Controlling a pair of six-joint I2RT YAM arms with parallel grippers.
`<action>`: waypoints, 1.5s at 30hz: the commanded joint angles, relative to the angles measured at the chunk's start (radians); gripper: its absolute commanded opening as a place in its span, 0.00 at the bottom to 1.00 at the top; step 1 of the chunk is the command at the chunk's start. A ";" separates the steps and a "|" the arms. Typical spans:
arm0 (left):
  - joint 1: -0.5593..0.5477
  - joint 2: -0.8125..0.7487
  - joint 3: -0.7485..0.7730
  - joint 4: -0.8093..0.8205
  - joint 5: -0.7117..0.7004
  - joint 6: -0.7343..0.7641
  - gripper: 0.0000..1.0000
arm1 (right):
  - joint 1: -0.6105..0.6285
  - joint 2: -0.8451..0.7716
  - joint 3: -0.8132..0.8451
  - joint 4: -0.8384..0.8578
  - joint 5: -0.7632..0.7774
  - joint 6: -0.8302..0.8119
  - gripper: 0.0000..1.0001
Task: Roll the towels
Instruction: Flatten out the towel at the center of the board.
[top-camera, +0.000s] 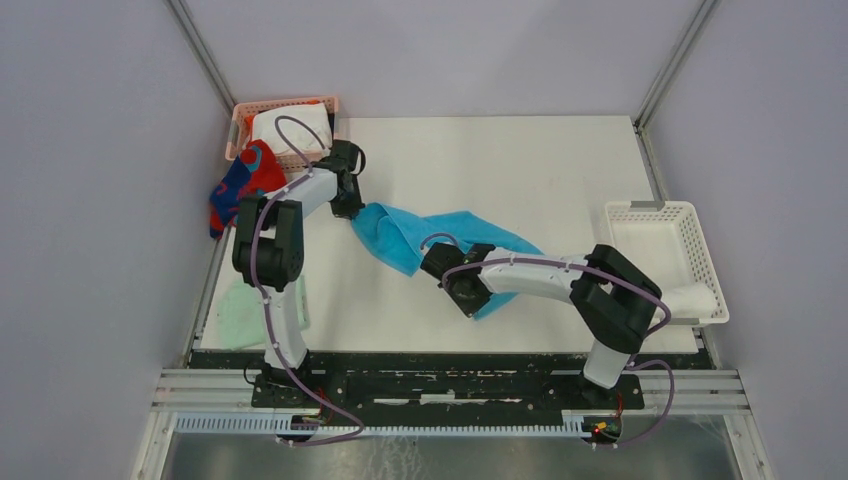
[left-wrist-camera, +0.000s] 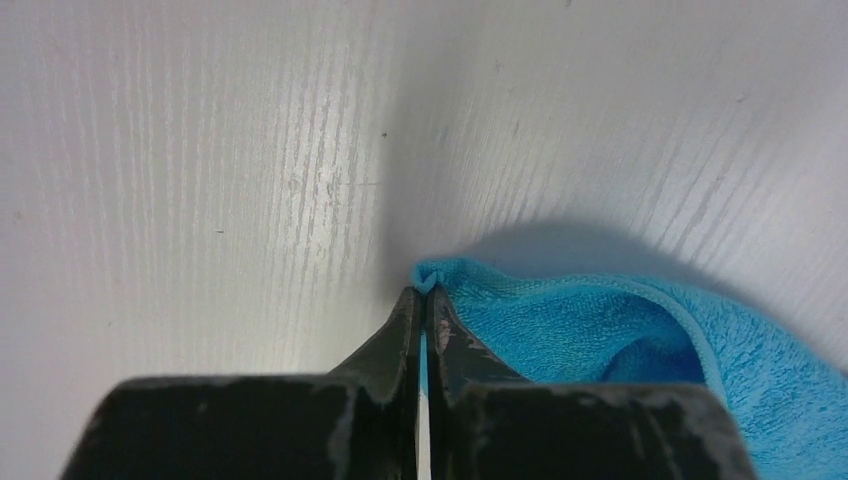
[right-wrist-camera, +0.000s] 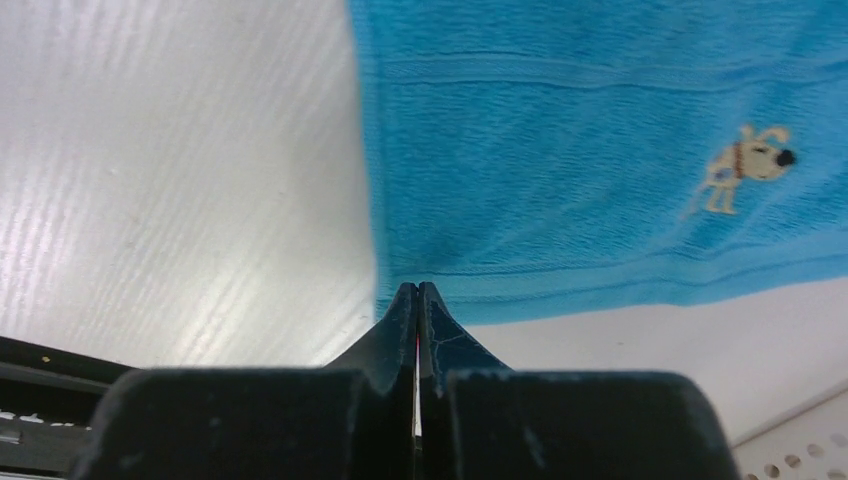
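The turquoise-blue towel (top-camera: 400, 238) lies stretched across the middle of the table. My left gripper (top-camera: 350, 212) is at its far-left corner. In the left wrist view that gripper (left-wrist-camera: 425, 288) is shut on a pinched-up bit of the blue towel (left-wrist-camera: 600, 335), with cloth showing between the fingers. My right gripper (top-camera: 468, 300) is at the near-right corner. In the right wrist view it (right-wrist-camera: 417, 288) is shut, tips on the hem of the blue towel (right-wrist-camera: 600, 150), which bears a small dog emblem (right-wrist-camera: 745, 165). The white towel (top-camera: 290, 128) sits in a pink basket (top-camera: 243, 107). The red towel (top-camera: 240, 185) hangs over the table's left edge.
A pale mint-green folded cloth (top-camera: 243, 312) lies at the near-left corner beside the left arm. A white plastic basket (top-camera: 660, 215) stands at the right edge, with a white cloth (top-camera: 692, 300) at its near end. Grey walls close in the table on three sides.
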 joint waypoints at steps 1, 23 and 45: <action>0.001 -0.052 0.000 -0.036 -0.083 0.056 0.03 | -0.074 -0.118 0.046 -0.062 0.097 -0.019 0.00; 0.005 -0.461 -0.144 0.035 -0.140 0.162 0.03 | -0.087 -0.151 0.083 0.112 -0.193 -0.121 0.43; 0.007 -0.435 -0.181 0.049 -0.168 0.174 0.03 | 0.027 0.319 0.404 0.147 -0.243 -0.216 0.51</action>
